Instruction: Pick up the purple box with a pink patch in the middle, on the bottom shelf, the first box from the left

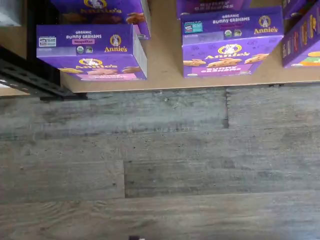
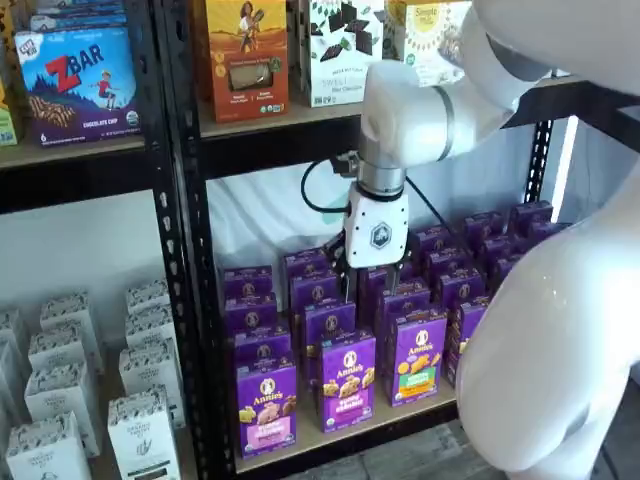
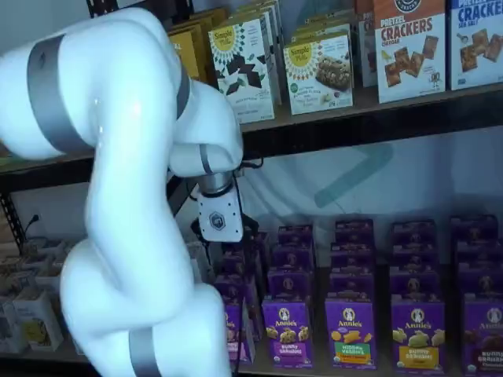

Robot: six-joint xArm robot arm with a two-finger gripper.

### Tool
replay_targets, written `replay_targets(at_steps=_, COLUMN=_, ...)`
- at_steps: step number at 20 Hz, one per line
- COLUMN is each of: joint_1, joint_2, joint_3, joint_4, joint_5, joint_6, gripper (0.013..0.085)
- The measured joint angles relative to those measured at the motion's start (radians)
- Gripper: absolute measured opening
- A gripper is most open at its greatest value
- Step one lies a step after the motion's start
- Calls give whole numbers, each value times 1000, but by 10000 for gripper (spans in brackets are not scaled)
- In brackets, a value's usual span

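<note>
Purple box (image 2: 266,405) with its pink band stands at the front left end of the bottom shelf (image 2: 340,440), at about 7 o'clock from the hand (image 2: 352,272) in a shelf view. In the wrist view the same box (image 1: 90,52) sits near the shelf's front edge, grey plank floor (image 1: 160,165) before it. The hand hangs above the rows of purple boxes, spread wide and holding nothing.

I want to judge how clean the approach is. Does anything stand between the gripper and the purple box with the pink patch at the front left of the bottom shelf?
Nothing visible does. The purple box stands at the shelf's front edge, its front and top uncovered. The gripper hangs above the rows behind it.
</note>
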Motion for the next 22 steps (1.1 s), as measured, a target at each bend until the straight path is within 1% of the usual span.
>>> replay_targets(at_steps=2, joint_1=10, joint_2=36, joint_3=-10, joint_4=-30, joint_5=-22, joint_6=31, gripper=850)
replay_targets(at_steps=4, joint_1=11, joint_2=68, joint_3=-15, joint_4=-37, joint_5=-44, joint_6=37, gripper=850)
replay_targets(at_steps=8, joint_1=5, joint_2=136, joint_3=-25, joint_4=-20, joint_5=-88, joint_6=17, gripper=850)
replay_targets(at_steps=14, joint_1=10, joint_2=220, joint_3=-24, joint_4=0, joint_5=-172, joint_6=2, gripper=850)
replay_targets(at_steps=17, joint_1=11, joint_2=260, joint_3=-37, joint_4=0, joint_5=-185, joint_6=3, gripper=850)
replay_targets(at_steps=20, joint_1=10, joint_2=297, joint_3=-44, joint_4=30, joint_5=-206, joint_6=-25, gripper=850)
replay_targets(at_steps=22, joint_1=9, joint_2=322, joint_3=-49, joint_4=42, joint_5=-221, joint_6=-37, gripper=850)
